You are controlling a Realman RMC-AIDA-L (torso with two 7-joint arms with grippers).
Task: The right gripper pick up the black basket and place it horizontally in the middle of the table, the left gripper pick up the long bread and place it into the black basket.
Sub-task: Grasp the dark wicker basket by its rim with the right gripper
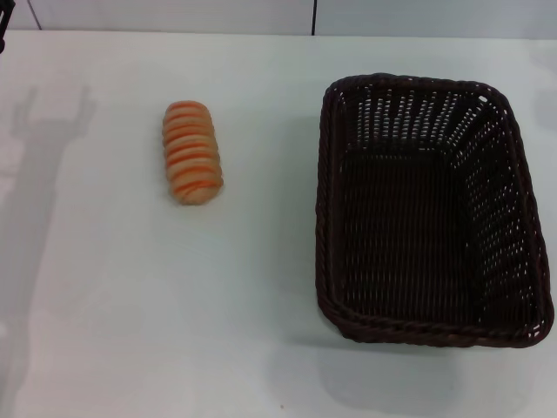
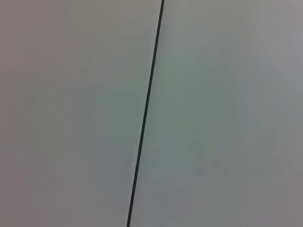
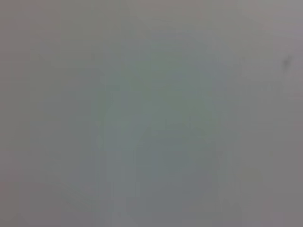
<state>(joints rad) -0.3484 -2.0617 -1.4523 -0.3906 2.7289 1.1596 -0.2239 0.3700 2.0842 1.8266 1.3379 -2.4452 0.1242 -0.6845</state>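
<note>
The black basket is being seen resting on the tabletop toward the right edge, long side running from the near edge to the far edge, open side up; nothing is being held inside it; its braided rim and see-through woven sides are being shown clearly in the head view. The long bread is being seen lying on the tabletop left of the basket, well apart from it, nearer the far edge than the near one; its striped orange-brown ridged face is being turned upward; its length is running roughly from far edge to near edge. Neither gripper is being shown in the head view; only a faint arm-like shadow is being cast near the left edge. The left wrist view is being filled by a pale flat surface crossed by a thin dark seam; the right wrist view is being filled by a plain pale surface; the left fingers are being held open; the state of the right fingers cannot be told.
</note>
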